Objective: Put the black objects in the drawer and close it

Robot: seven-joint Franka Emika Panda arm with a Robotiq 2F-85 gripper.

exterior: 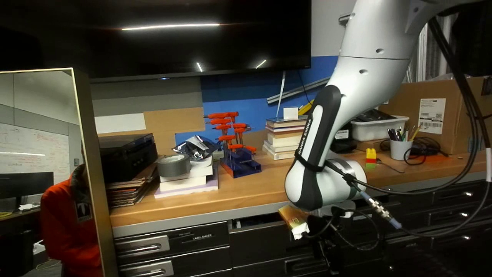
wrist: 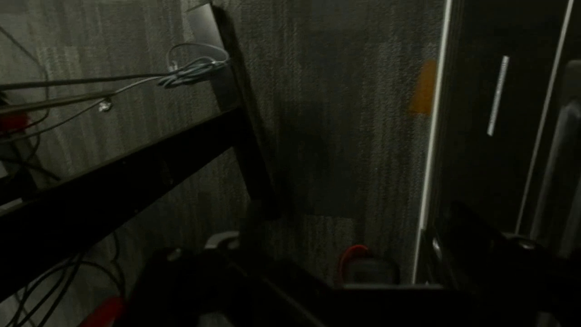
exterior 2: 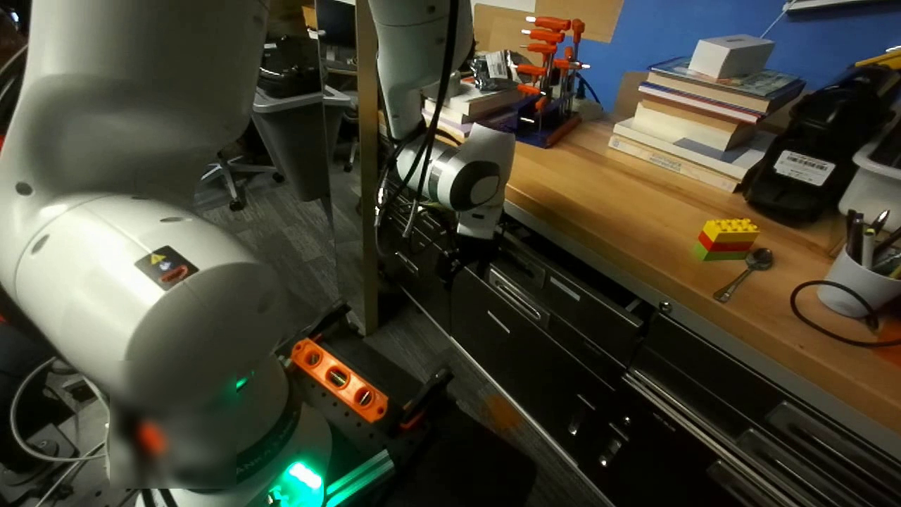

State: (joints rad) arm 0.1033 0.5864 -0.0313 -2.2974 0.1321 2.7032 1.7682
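Note:
The wide dark drawer (exterior: 265, 240) (exterior 2: 598, 303) stands partly pulled out below the bench top in both exterior views. A dark gap shows between its front and the bench edge. Its inside is mostly in shadow; a small white item (exterior: 238, 223) shows at one end. No black objects of the task can be made out; they are hidden or out of view. My gripper (exterior 2: 468, 267) hangs in front of the bench near one end of the drawer, pointing down. In the wrist view its dark fingers (wrist: 181, 277) stand wide apart, with floor and a dark, red-edged object showing between them.
On the wooden bench top (exterior: 246, 192) are book stacks (exterior: 284, 138), a hex-key stand (exterior: 240, 163), toy bricks (exterior 2: 728, 239), a spoon (exterior 2: 746, 271) and a pen cup (exterior 2: 859, 282). A tall mirror (exterior: 82, 173) stands at the bench's end. A black beam (wrist: 136, 168) crosses the wrist view.

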